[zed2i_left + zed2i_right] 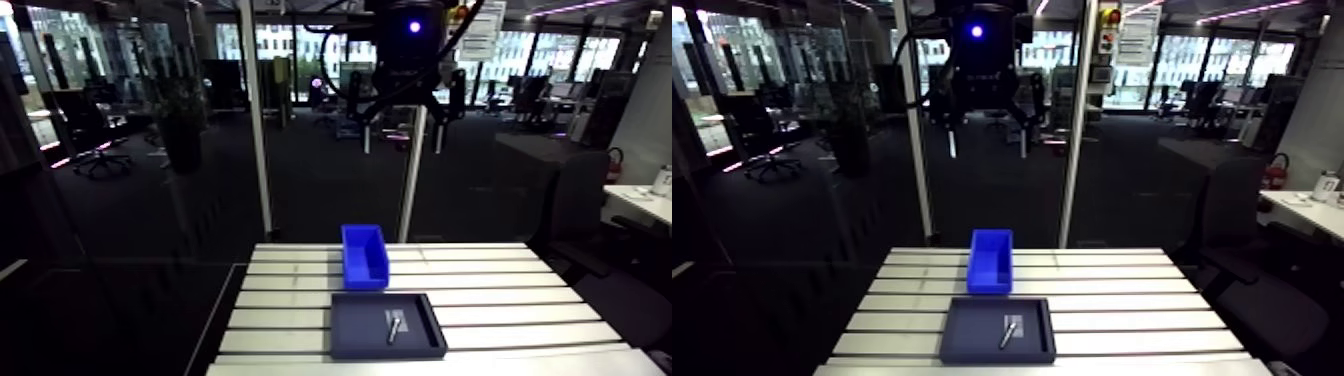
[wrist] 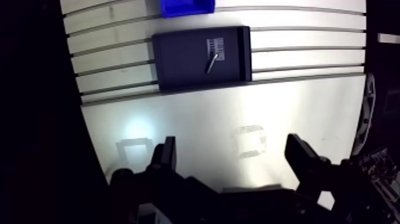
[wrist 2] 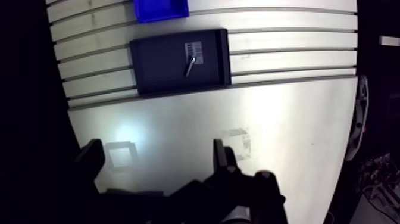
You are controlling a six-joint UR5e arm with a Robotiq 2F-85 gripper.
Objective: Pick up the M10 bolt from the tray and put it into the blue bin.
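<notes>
Steel M10 bolt (image 2: 211,62) lies slanted in the dark tray (image 2: 175,56), blue bin (image 2: 184,7) just beyond its far edge; gripper (image 2: 232,144) hangs above, jaws wide, empty.

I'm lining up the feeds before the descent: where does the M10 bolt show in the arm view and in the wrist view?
Arm view: the M10 bolt lies tilted in the right half of the tray, nearer than the blue bin.
Wrist view: the M10 bolt lies in the tray, far ahead of the open gripper, which holds nothing.
Shared landmark: the blue bin just beyond the tray.
</notes>
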